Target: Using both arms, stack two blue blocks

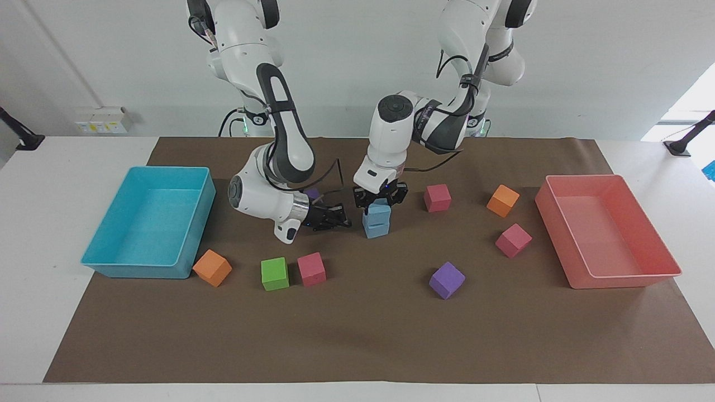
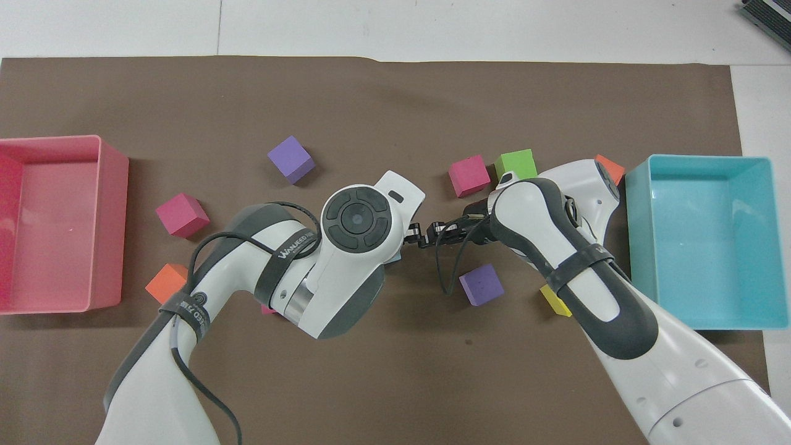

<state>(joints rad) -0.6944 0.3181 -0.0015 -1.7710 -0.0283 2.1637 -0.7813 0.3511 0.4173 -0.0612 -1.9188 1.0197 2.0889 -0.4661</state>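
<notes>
Two light-blue blocks stand one on the other near the middle of the mat. The upper blue block [image 1: 380,213] sits squarely on the lower blue block [image 1: 376,229]. My left gripper [image 1: 380,202] points straight down and is shut on the upper block. My right gripper [image 1: 342,219] is low and slants down beside the stack, toward the right arm's end, shut with nothing in it. In the overhead view the left arm's hand covers the stack, and the left gripper [image 2: 413,232] and right gripper [image 2: 427,240] almost meet tip to tip.
A cyan tray [image 1: 151,223] sits at the right arm's end and a pink tray [image 1: 609,229] at the left arm's end. Loose cubes lie around: pink [image 1: 437,197], orange [image 1: 503,200], pink [image 1: 513,240], purple [image 1: 447,280], pink [image 1: 311,269], green [image 1: 274,273], orange [image 1: 212,267], purple [image 2: 481,284].
</notes>
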